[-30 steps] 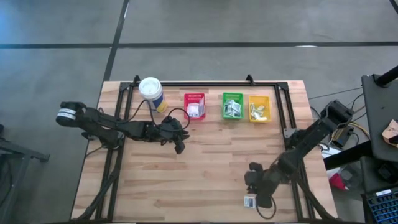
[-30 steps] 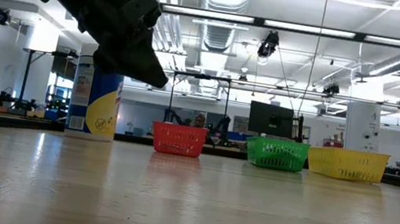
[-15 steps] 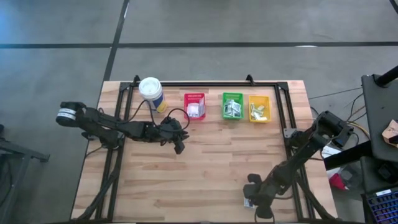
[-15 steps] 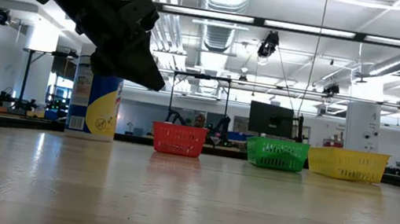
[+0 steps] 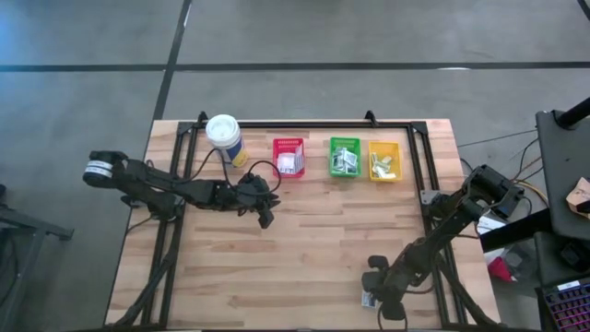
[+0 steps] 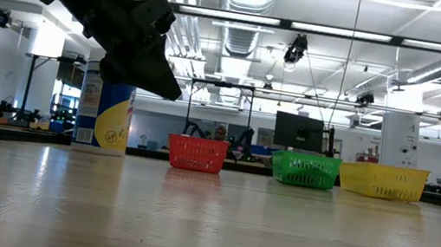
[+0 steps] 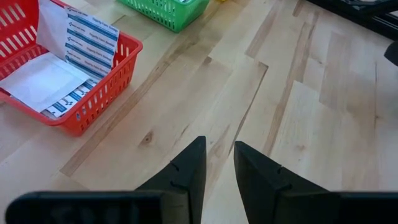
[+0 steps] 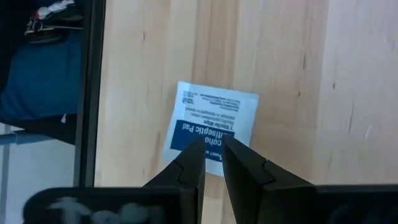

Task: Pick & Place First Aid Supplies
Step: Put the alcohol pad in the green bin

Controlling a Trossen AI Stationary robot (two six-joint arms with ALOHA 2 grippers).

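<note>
One of the first aid supplies, a white packet with dark-blue print (image 8: pixel 214 112), lies flat on the wood at the table's near right (image 5: pixel 368 301). My right gripper (image 8: pixel 212 144) points steeply down over it (image 5: pixel 378 297). Its fingers are a narrow gap apart, and their tips stand over the blue print. More packets lie in the red bin (image 5: pixel 289 157), the green bin (image 5: pixel 345 157) and the yellow bin (image 5: pixel 384 160) at the far edge. My left gripper (image 7: pixel 219 149) hangs above the table's middle left (image 5: pixel 267 219), a narrow gap between its fingers and nothing in it. My right gripper comes at the packet's blue-printed end (image 8: pixel 186 134) from above, slanting down. I cannot tell whether the fingertips touch it. The packet lies flat on the table.
A white canister with a yellow label (image 5: pixel 224 136) stands at the far left, beside the red bin. A black frame rail (image 8: pixel 90 93) runs along the table's edge close to the packet. Bare wood stretches between the bins and the near edge.
My right gripper has sunk toward the packet at the near right and tipped more steeply down. The packet has stayed where it was.
</note>
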